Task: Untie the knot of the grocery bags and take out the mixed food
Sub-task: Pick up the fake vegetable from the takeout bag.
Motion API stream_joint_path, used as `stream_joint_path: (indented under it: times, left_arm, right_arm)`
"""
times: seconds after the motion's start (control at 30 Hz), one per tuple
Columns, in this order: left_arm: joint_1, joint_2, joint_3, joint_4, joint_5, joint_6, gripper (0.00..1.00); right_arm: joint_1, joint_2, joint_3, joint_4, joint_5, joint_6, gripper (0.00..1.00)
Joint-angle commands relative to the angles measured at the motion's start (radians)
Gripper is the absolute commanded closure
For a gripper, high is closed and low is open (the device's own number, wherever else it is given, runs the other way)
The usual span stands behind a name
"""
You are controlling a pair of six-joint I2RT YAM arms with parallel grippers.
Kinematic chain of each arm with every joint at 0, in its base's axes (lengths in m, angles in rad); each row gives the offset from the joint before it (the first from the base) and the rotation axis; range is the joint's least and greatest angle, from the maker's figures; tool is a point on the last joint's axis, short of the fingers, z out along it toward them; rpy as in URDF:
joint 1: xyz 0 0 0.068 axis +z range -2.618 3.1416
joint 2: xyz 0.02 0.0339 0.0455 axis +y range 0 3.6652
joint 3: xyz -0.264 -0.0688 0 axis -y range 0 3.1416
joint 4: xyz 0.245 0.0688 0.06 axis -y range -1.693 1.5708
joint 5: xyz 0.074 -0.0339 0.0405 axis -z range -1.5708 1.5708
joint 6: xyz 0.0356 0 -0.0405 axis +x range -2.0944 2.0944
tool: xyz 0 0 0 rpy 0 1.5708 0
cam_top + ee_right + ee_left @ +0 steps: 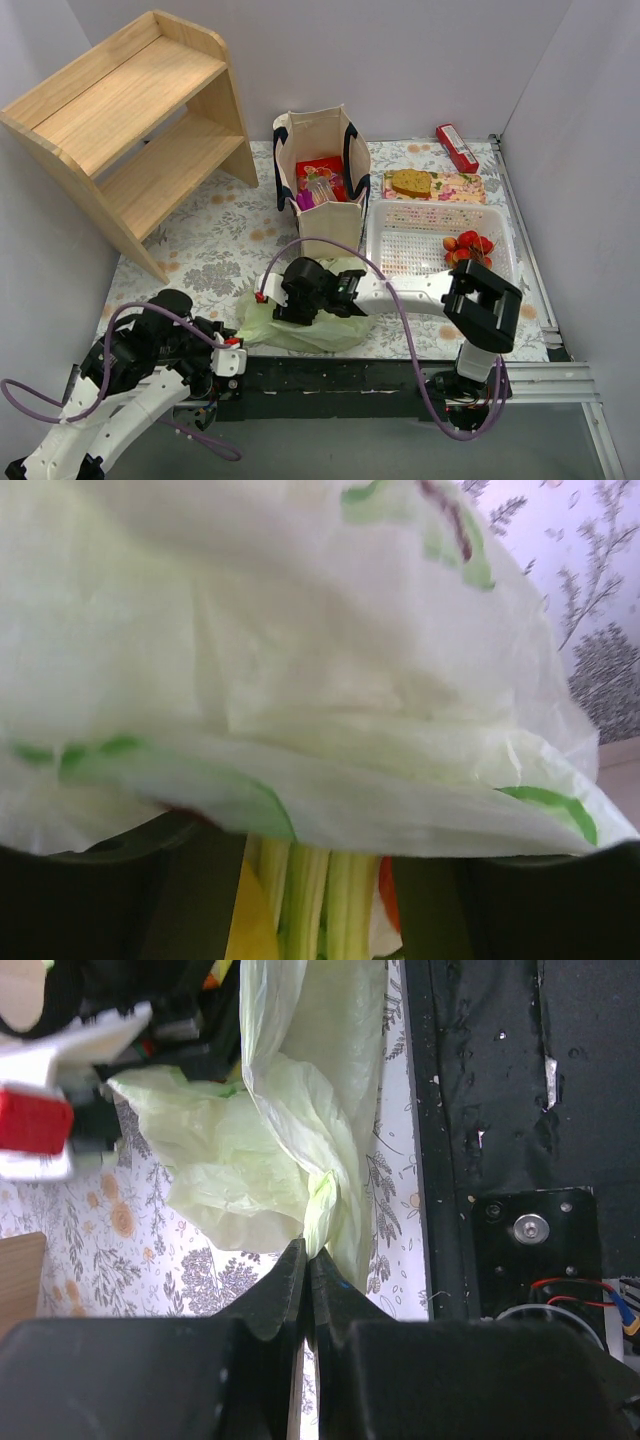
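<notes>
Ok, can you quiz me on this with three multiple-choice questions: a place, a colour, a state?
1. Where are the tomatoes? A in a bowl; B in the white basket; C in a pan.
2. What colour is the plastic bag? A pale green; B blue; C black.
3. The left fingers are: A wide open; B out of view; C shut on the plastic bag.
Answers: B, they lie in its corner; A, seen from above; C, they pinch its twisted part.
</notes>
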Motion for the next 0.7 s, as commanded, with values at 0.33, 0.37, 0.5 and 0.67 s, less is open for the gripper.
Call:
stream_joint_path:
  times: [0.33, 0.37, 0.5, 0.67]
  left_arm:
    - [0.006, 0.033, 0.001, 0.113, -0.019, -0.078, 1.0]
    - [0.006, 0.034, -0.002, 0.119, -0.029, -0.079, 1.0]
    - [0.006, 0.045, -0.019, 0.181, -0.146, -0.098, 1.0]
    - [0.006, 0.056, -0.026, 0.23, -0.278, -0.079, 1.0]
  right_arm:
    - [-0.046, 0.094, 0.012, -0.003, -0.139, -0.135, 0.66]
    - [-0.046, 0.053, 0.003, -0.024, -0.169, -0.176, 0.72]
    - [-0.052, -0.07, -0.04, -0.086, -0.197, -0.258, 0.92]
    - [-0.123, -0.197, -0.064, -0.182, -0.239, -0.344, 0.99]
